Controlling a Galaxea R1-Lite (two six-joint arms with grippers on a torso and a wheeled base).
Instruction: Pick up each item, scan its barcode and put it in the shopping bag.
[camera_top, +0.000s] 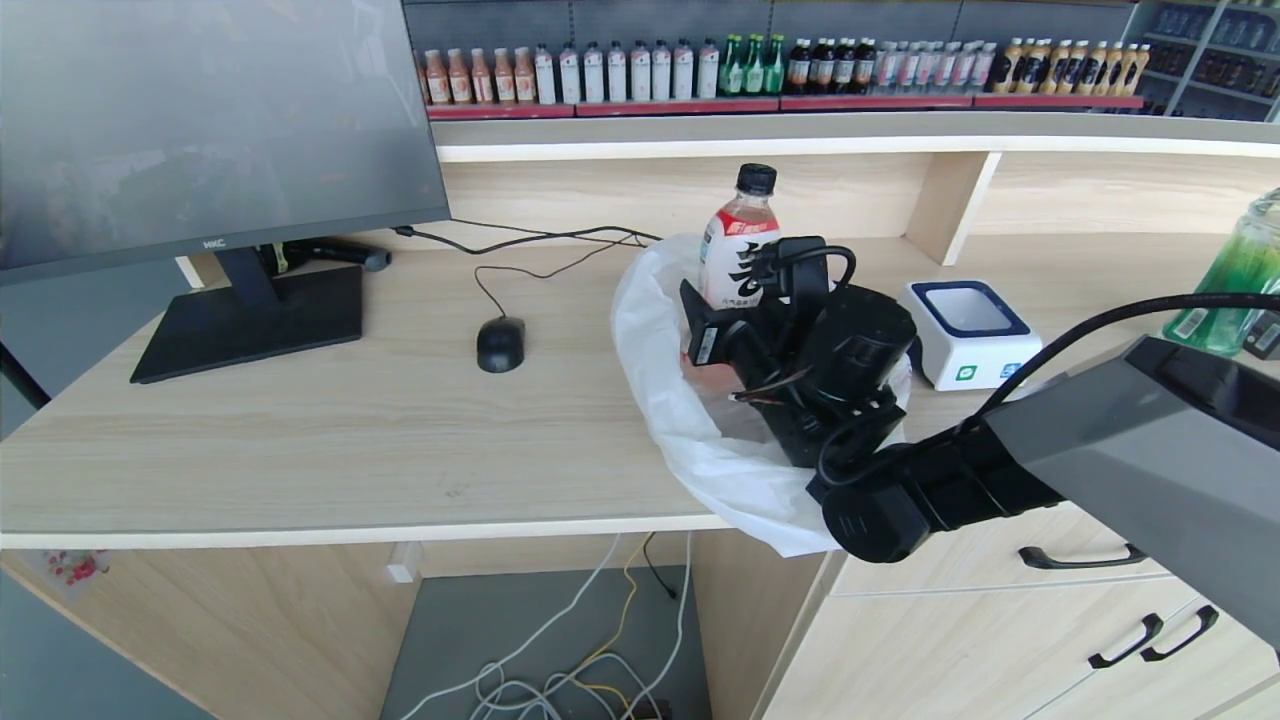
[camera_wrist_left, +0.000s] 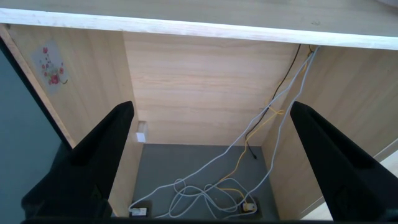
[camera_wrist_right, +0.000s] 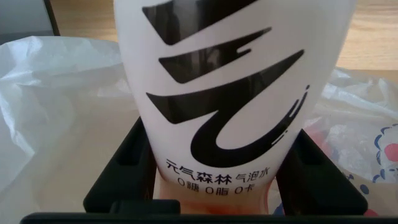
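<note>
Bottle (camera_top: 738, 235) stays upright with the right gripper (camera_top: 745, 292) fingers clenched on it, inside the shopping bag (camera_top: 655, 390) mouth, seemingly for lowering; left gripper (camera_wrist_left: 214, 146) fingers gape, idle.

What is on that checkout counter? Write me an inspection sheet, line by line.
Surface: pale wooden counter.
Job's things: bottle upright at the mouth of the shopping bag; scanner right of the bag; green bottle farther right.
Clutter: monitor and mouse on the left.
Grippers: right gripper shut on the bottle; left gripper open, facing the space under the counter.
Cables: mouse cable on the counter; loose cables on the floor beneath.
Surroundings: drinks shelf behind; drawers below right.
</note>
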